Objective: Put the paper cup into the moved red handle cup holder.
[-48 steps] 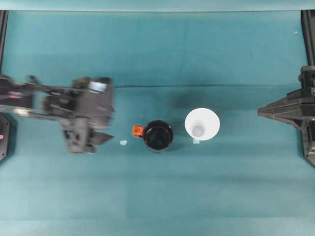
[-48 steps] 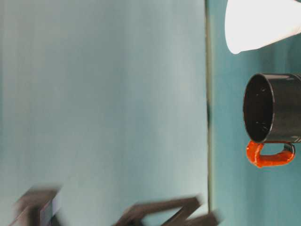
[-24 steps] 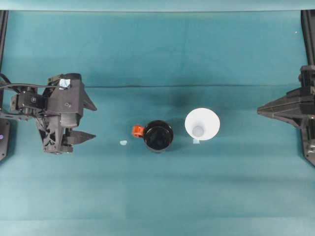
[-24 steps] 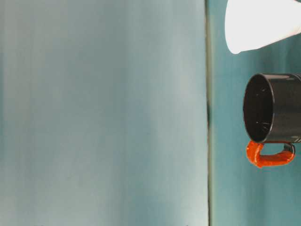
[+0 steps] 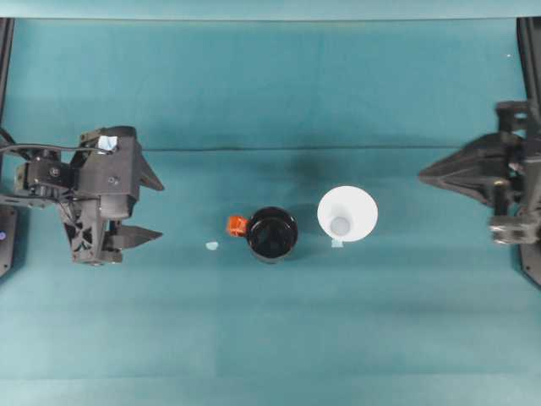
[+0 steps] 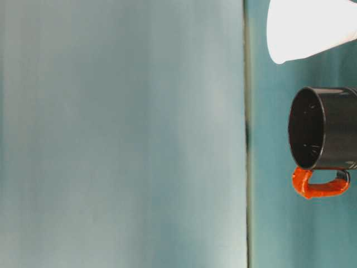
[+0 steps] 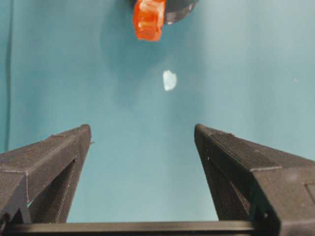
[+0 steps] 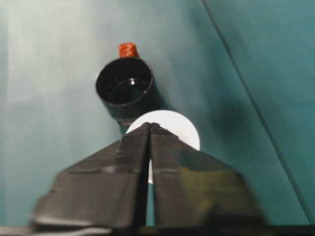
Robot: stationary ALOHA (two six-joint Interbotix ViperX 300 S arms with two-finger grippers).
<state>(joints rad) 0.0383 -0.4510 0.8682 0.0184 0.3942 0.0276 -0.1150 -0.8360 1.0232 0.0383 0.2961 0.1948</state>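
- White tapered paper cup [image 5: 347, 213] sits upright just beside the glossy black red-handled cup holder [image 5: 271, 233], an easy short transfer.
- Right gripper [image 5: 425, 176] pinched closed, empty, aimed at the cup.
- Left gripper [image 5: 159, 210] spread wide, holding nothing.

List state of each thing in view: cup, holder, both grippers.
paper cup: upright on the table, mouth up, empty, beside the holder, not in it.
red handle cup holder: upright, empty, handle toward the left arm's side.
left gripper: open, holding nothing, off to the holder's handle side.
right gripper: shut, holding nothing, pointed at the cup.
small white scrap: loose on the table near the handle.
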